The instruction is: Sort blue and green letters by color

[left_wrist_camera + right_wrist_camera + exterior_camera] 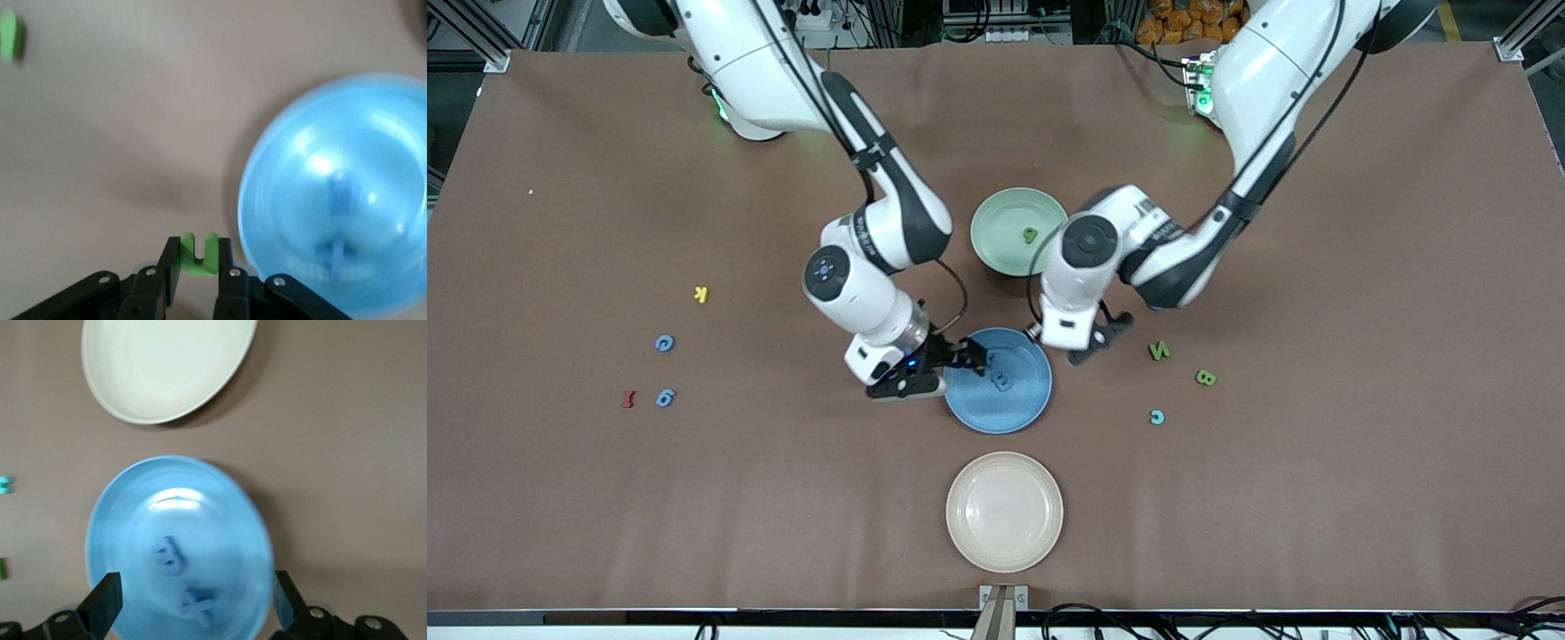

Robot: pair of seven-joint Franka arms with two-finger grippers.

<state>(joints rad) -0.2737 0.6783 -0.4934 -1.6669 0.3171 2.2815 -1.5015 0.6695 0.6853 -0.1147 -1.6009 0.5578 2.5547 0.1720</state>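
Green U-shaped letter (199,257) sits pinched in left gripper (199,267) fingers beside the blue plate (1032,404); green plate (996,244) lies farther. Right gripper (193,603) gapes, empty, over blue plate.

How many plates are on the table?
3. The green plate sits nearest the robots, the blue plate is in the middle, and the cream plate is nearest the front camera.
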